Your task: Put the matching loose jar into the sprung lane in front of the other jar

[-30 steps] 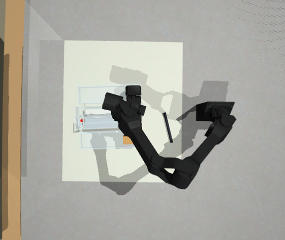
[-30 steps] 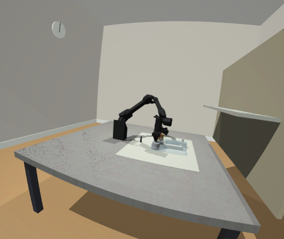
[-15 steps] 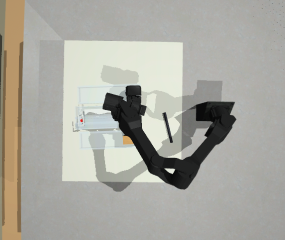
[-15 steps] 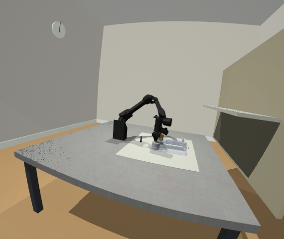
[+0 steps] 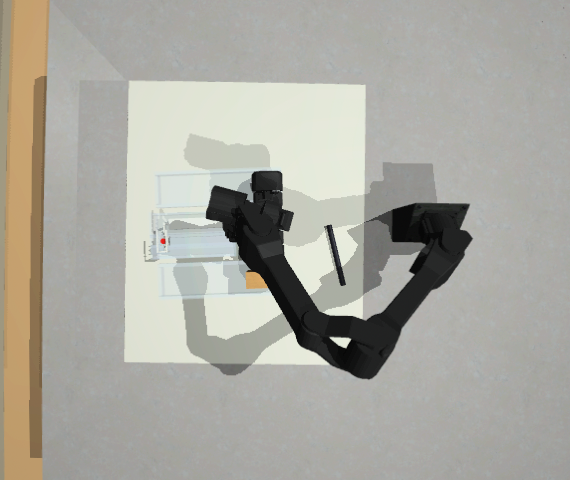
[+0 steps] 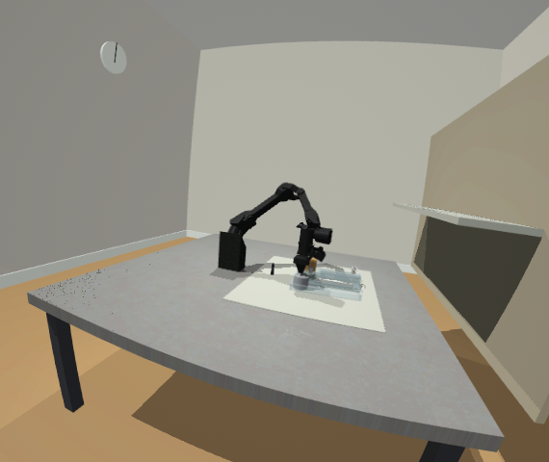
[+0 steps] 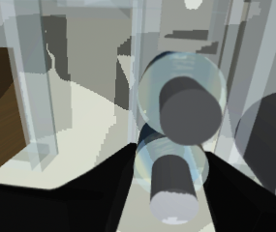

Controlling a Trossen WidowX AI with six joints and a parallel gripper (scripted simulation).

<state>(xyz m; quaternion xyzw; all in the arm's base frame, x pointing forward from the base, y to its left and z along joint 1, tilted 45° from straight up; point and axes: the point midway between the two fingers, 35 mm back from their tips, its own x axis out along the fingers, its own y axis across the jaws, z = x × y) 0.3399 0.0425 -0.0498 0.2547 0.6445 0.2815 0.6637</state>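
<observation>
Clear jar with grey middle [image 7: 174, 205] sits between black fingers of gripper [image 5: 267, 206] [image 6: 300, 269] [image 7: 168, 154], pincer part-open around it, likely steadying it upright. Matching jar [image 7: 192, 116] stands at twelve o'clock, just beyond; held jar probably backs it against spring in clear lane [image 7: 137, 72].

walls [image 5: 197, 260] [image 7: 26, 87] flank the middle lane | rear jar [image 7: 181, 97] blocks the lane just beyond the held jar [image 7: 171, 169] | orange block [image 5: 255, 280] [image 6: 312, 264] — side lane's near end | gap — between left wall and jars
</observation>
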